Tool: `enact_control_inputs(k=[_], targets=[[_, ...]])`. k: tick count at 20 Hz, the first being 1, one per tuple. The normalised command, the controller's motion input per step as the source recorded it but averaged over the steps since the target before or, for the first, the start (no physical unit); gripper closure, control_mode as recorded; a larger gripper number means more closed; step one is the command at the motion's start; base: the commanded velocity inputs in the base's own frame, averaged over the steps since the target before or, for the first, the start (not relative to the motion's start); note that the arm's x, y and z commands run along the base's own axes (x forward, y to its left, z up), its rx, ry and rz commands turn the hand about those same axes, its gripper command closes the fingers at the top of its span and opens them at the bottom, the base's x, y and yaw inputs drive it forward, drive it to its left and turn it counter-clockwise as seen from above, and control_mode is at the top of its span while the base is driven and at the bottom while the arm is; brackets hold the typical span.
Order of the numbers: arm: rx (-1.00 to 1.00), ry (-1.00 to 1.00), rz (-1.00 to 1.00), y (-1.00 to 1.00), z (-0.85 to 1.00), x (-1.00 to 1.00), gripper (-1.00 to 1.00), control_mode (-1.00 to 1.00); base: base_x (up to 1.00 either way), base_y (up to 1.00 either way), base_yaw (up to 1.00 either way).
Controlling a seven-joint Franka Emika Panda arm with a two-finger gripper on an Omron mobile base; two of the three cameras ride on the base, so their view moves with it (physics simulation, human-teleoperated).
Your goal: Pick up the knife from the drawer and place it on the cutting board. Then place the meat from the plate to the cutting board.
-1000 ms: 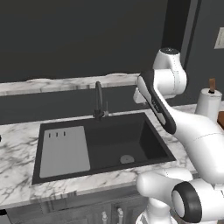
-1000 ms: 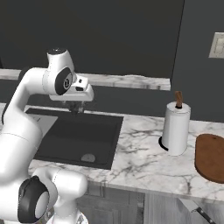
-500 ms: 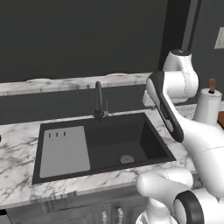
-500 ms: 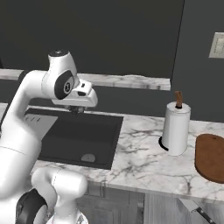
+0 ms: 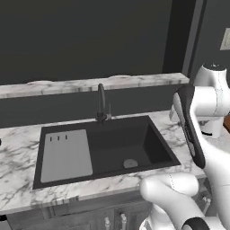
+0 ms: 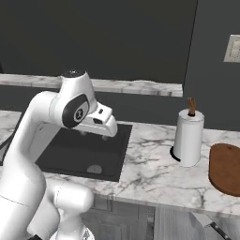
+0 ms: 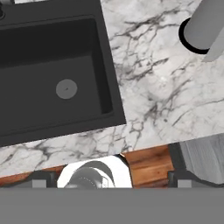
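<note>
Gripper (image 6: 111,132): jaws spread wide, nothing held; hung above the sink's (image 6: 70,157) right rim, likely in transit toward the drawer.
Knife (image 6: 212,225): lay in the open drawer (image 6: 178,224) below the counter's front edge.
Cutting board (image 6: 227,168): at the counter's right end, bare, ready to receive.

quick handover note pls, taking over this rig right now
Hand: open, empty, above the marble counter's front edge, just right of the black sink.
Small dark-handled knife with a pale blade: lying in the open pale grey drawer, right of and below the hand.
Reddish-brown wooden cutting board: on the counter right of the white paper towel roll, nothing on the part in view.
Done: nothing placed.
Left: pick the knife, set it on the board, then move the meat to the board.
</note>
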Motion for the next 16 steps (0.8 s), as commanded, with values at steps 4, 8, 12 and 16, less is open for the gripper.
enact_control_inputs(k=[4, 8, 12, 16], targets=[[0.0, 0.11, -0.08, -0.46, -0.39, -0.42, -1.0, -1.0, 0.0, 0.0, 0.0], [0.0, 0.12, -0.07, -0.53, -0.28, -0.28, -1.0, -1.0, 0.0, 0.0, 0.0], [0.0, 0.16, -0.06, -0.71, -0.3, -0.04, -1.0, -1.0, 0.0, 0.0, 0.0], [0.0, 0.16, -0.01, -0.92, -0.31, 0.0, -1.0, -1.0, 0.0, 0.0, 0.0]])
